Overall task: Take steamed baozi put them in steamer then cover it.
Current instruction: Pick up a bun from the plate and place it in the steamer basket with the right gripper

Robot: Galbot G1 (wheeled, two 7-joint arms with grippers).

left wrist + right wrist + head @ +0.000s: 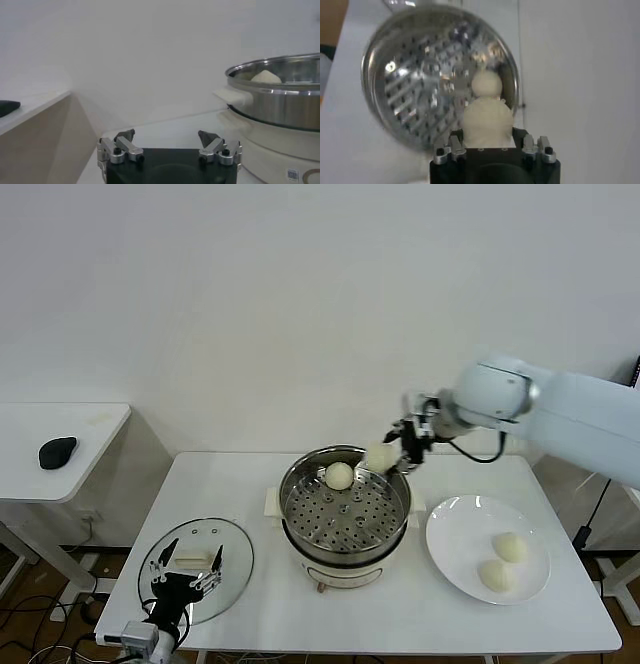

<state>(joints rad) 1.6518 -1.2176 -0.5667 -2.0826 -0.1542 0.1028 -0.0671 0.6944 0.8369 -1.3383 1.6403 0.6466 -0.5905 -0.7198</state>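
The steamer stands mid-table, and one baozi lies on its perforated tray near the back. My right gripper hovers over the steamer's back right rim, shut on a second baozi. The right wrist view shows that held baozi between the jaws, above the tray and the resting baozi. Two more baozi lie on a white plate at the right. The glass cover lies flat at the front left. My left gripper hangs open over it, holding nothing.
A higher side table at the far left carries a black object. The white wall runs close behind the work table. In the left wrist view the steamer's side and handle stand near the left gripper.
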